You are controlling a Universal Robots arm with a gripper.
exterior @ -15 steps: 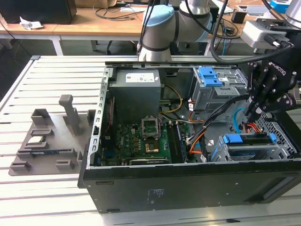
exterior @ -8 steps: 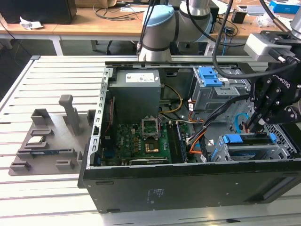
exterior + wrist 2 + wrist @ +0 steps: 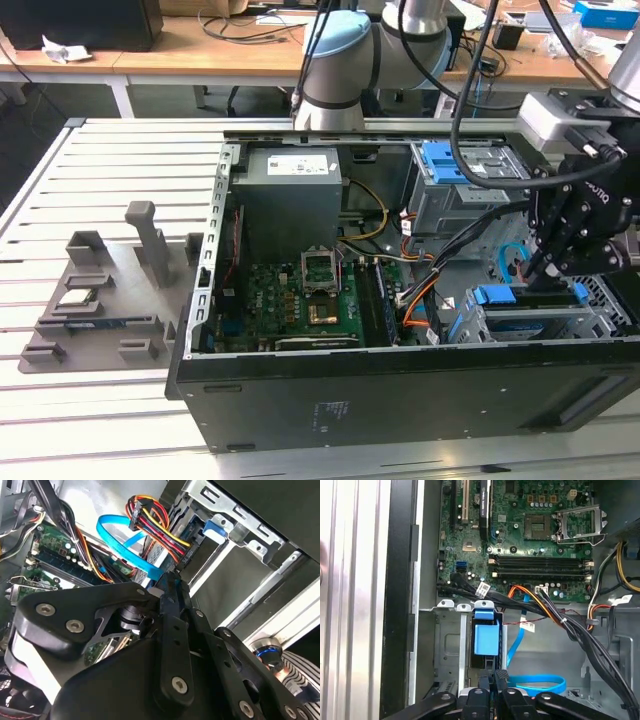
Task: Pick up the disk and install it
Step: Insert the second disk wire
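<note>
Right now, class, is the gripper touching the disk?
Cannot tell. In the first wrist view the gripper sits close in at the disk, at its blue carrier end, but the dark stretch there hides any contact or gap.

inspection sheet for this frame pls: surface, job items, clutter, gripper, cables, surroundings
Surface: slatted metal table carrying an open computer case.
Job's things: disk in its blue carrier, sitting in the drive cage at the exterior view's right.
Clutter: grey fixture tray beside the case.
Grippers: gripper fingers at the disk's carrier in the cage, by the blue latch; contact or gap can't be made out.
Cables: blue data cable and a multicoloured power bundle, loose near the cage.
Surroundings: wooden desks behind.
</note>
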